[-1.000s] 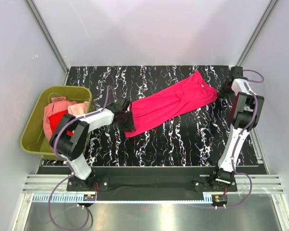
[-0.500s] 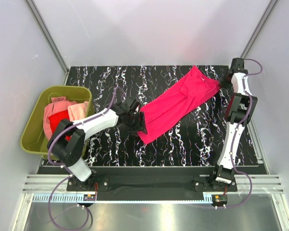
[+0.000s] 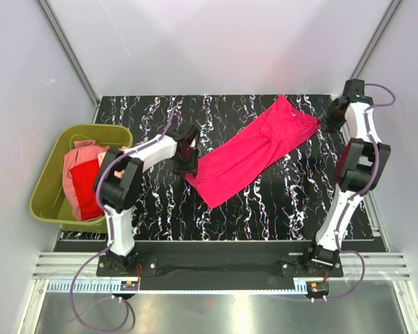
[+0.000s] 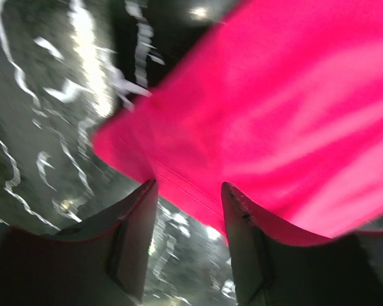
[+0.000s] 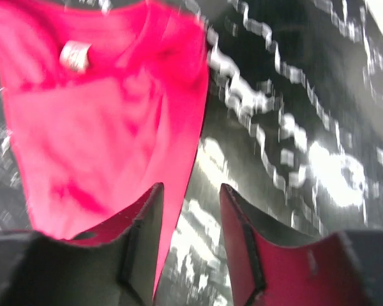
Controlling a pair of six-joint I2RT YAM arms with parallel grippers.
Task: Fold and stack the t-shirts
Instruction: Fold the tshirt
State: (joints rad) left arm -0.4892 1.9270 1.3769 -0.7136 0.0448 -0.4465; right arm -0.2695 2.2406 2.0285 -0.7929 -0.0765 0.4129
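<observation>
Across the table [image 3: 279, 202], change: a second ago the magenta shirt [image 3: 254, 149] was stretched between both grippers; now it lies slack and the right one has lifted off the collar end, the left still low at the hem.
Meaning: lay-out looks still under way, shirt let go; cross fold and stacking not yet started (judgement).
Tub [image 3: 45, 174], far left: olive, holds the salmon shirt [image 3: 75, 161] and red shirt [image 3: 85, 195], bunched and unfolded.
Left gripper [image 3: 184, 163]: fingers [image 4: 137, 223] spread, nothing pinched; the wrist view shows the hem reaching into the gap [image 4: 188, 191], with bare table only in the lower part.
Magenta shirt, position: mid-table, a narrow diagonal band with the hem end near-left and the collar end far-right.
Right gripper [image 3: 332, 115]: fingers [image 5: 140, 229] parted and empty [image 5: 188, 191]; the collar and label [image 5: 83, 127] lie beyond the tips. The cloth edge runs between the two fingers.
</observation>
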